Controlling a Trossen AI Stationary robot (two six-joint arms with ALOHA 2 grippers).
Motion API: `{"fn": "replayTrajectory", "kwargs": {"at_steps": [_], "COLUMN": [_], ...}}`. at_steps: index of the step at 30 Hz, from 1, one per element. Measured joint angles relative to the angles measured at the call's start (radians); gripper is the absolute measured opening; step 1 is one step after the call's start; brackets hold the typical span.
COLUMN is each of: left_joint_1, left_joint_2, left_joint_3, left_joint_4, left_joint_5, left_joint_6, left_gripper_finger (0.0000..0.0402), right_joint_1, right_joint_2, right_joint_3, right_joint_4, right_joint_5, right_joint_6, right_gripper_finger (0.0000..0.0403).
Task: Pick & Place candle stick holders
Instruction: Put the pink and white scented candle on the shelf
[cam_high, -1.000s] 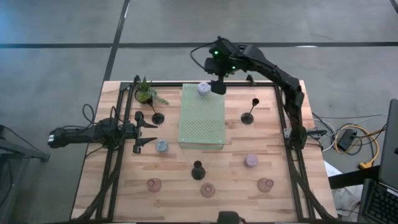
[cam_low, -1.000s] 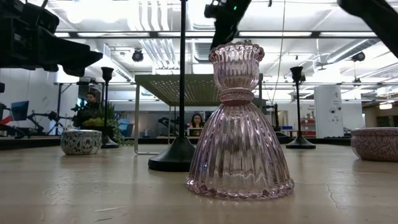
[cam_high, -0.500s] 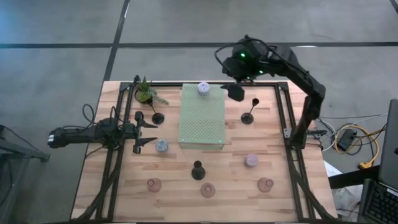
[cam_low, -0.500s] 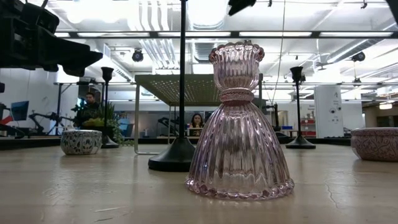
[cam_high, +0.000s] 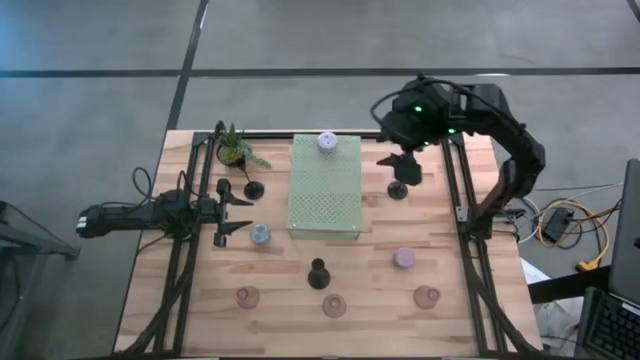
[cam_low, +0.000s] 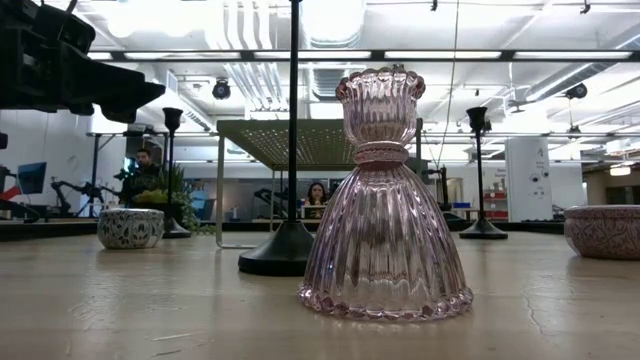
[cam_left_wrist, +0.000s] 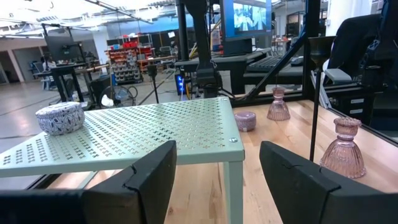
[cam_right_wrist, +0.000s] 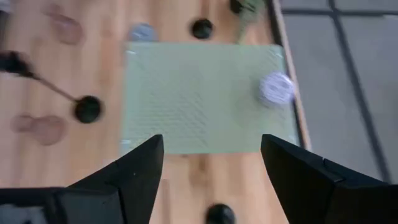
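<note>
Three black candlesticks stand on their round bases: left, near middle and right. A lilac cup sits on the far end of the green mat. Another lilac cup and a pale blue cup sit on the table. Three pink glass holders stand along the near edge. My right gripper is open and empty above the right candlestick, whose base shows between its fingers. My left gripper is open and empty at the left, facing the mat.
A small potted plant stands at the far left corner. The mat is a raised perforated stand on legs. Black frame rails run along the table's left and right sides. People sit in the room beyond the table.
My right gripper has moved from above the lilac cup on the mat's far end toward the table's right edge and now hangs over the right black candlestick. The cup has stayed on the mat.
</note>
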Motion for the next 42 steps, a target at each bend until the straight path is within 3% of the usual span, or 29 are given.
{"fn": "replayTrajectory", "kwargs": {"at_steps": [5, 10, 19, 24, 29, 37, 42], "left_joint_1": [0.000, 0.000, 0.000, 0.000, 0.000, 0.000, 0.000], "left_joint_2": [0.000, 0.000, 0.000, 0.000, 0.000, 0.000, 0.000], "left_joint_3": [0.000, 0.000, 0.000, 0.000, 0.000, 0.000, 0.000], "left_joint_4": [0.000, 0.000, 0.000, 0.000, 0.000, 0.000, 0.000], "left_joint_5": [0.000, 0.000, 0.000, 0.000, 0.000, 0.000, 0.000], "left_joint_6": [0.000, 0.000, 0.000, 0.000, 0.000, 0.000, 0.000], "left_gripper_finger": [0.0236, 0.0236, 0.0236, 0.0236, 0.0236, 0.0236, 0.0236], "right_joint_1": [0.036, 0.156, 0.453, 0.539, 0.544, 0.544, 0.543], "right_joint_2": [-0.034, -0.056, -0.086, -0.088, -0.088, -0.088, -0.088], "right_joint_3": [0.000, -0.022, -0.252, -0.445, -0.627, -0.857, -0.993], "right_joint_4": [0.000, 0.000, 0.000, 0.000, -0.001, 0.078, 0.162], "right_joint_5": [-0.094, -0.139, 0.075, 0.170, 0.150, 0.143, 0.140], "right_joint_6": [0.077, 0.233, 0.611, 0.879, 1.019, 1.049, 1.081], "right_gripper_finger": [0.0247, 0.0234, 0.0219, 0.0223, 0.0259, 0.0349, 0.0369]}}
